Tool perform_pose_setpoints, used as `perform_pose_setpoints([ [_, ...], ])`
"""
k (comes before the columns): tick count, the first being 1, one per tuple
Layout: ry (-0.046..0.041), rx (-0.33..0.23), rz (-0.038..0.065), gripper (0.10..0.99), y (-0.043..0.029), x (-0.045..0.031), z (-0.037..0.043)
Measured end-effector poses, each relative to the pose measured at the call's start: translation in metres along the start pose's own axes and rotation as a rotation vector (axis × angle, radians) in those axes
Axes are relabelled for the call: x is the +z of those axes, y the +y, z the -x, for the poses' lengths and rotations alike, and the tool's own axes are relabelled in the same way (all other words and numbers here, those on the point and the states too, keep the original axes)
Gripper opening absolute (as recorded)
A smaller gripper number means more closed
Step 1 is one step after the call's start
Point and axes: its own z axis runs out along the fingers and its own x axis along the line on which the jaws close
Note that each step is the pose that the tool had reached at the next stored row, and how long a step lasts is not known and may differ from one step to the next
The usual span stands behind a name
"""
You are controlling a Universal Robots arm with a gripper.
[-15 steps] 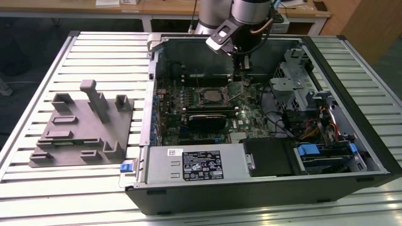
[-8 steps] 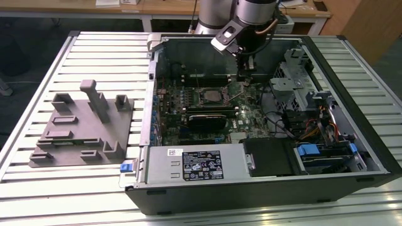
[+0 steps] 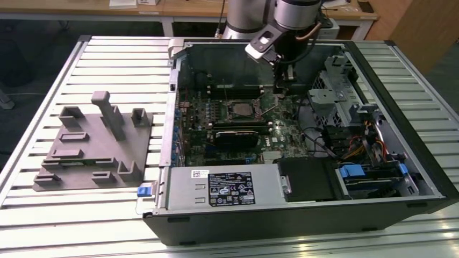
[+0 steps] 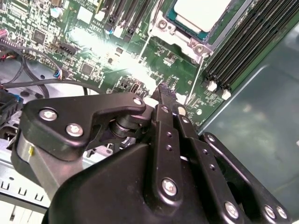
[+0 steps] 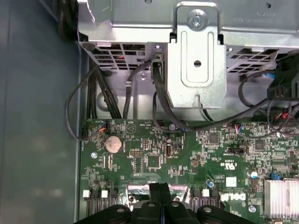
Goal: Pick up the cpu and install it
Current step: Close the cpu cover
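End effector (image 3: 282, 88) position: inside the open computer case (image 3: 287, 223), which lies on its side on the slatted table (image 3: 86, 215). The arm reaches down into the case from the far side in the exterior view.

End effector state: in both wrist views the two black fingers (image 5: 154, 192) are pressed together at the tips with nothing held between them.

Location of the cpu (image 4: 202, 13): seated in the socket (image 3: 241, 110) on the green motherboard (image 5: 154, 163), with its pale silver face up and the metal socket frame around it. It is not touching the end effector. In the exterior view the socket lies toward that view's left of the fingertips and slightly nearer the camera. In the second wrist view the cpu sits beyond the fingertips (image 4: 163, 91), with a strip of bare board between them and a thin wire lever (image 4: 196, 77) running from the socket corner toward the tips.

Adjacent items: black memory slots (image 4: 243, 42) beside the socket; grey tray (image 3: 86, 161) on the table outside the case, well apart from the end effector.
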Motion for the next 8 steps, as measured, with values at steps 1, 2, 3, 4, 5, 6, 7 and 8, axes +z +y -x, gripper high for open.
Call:
perform_pose_setpoints([
  [1, 0.0, 0.0, 0.0, 0.106, 0.0009, 0.0003, -0.0001],
  [2, 0.0, 0.0, 0.0, 0.106, 0.0015, 0.0006, -0.0003],
  [3, -0.0001, 0.0, 0.0, 0.106, 0.002, 0.0008, -0.0005],
  [4, 0.0, 0.0, 0.0, 0.106, 0.0024, 0.0011, -0.0008],
  [5, 0.0, 0.0, 0.0, 0.106, 0.0029, 0.0013, -0.0013],
  [6, 0.0001, 0.0, 0.0, 0.106, 0.0036, 0.0017, -0.0016],
  [7, 0.0002, 0.0, 0.0, 0.106, 0.0043, 0.0021, -0.0019],
  [8, 0.0001, 0.0, 0.0, 0.106, 0.0052, 0.0024, -0.0023],
])
